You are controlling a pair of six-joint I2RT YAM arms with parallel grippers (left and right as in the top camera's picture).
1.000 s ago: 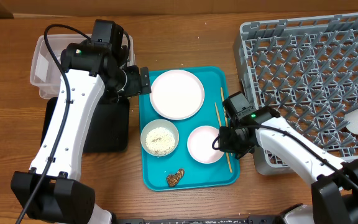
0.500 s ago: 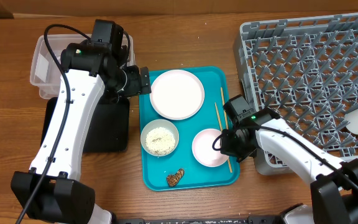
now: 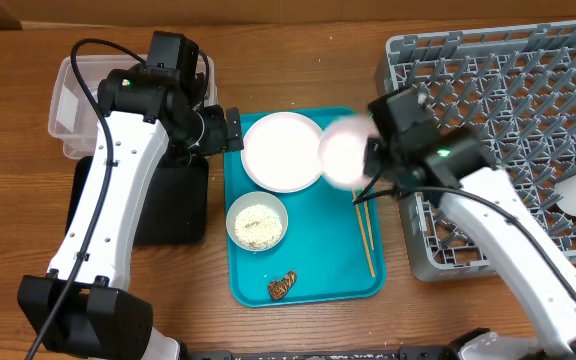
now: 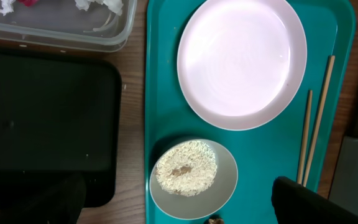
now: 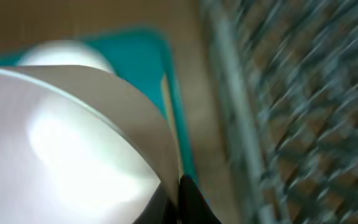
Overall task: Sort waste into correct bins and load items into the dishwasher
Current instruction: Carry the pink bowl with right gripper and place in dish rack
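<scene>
Two arms, right gripper (image 3: 367, 163) pinched tight on the rim of a small pink bowl (image 3: 344, 157), bowl blurry in mid-air between the plate (image 3: 283, 150) and the dish rack (image 3: 498, 120), left gripper (image 3: 230, 128) spread wide by the corner of the teal tray (image 3: 308, 285), rice bowl (image 3: 258, 222), chopsticks (image 3: 364, 230), brown lump (image 3: 282, 286) on that tray

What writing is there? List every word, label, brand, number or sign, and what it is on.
None: no word, label, brand, number or sign shows in any view.
The teal tray, flat plate, small pink bowl, dish rack, clear tub and black tray look unmarked.
The right wrist view is too blurred to read.
</scene>
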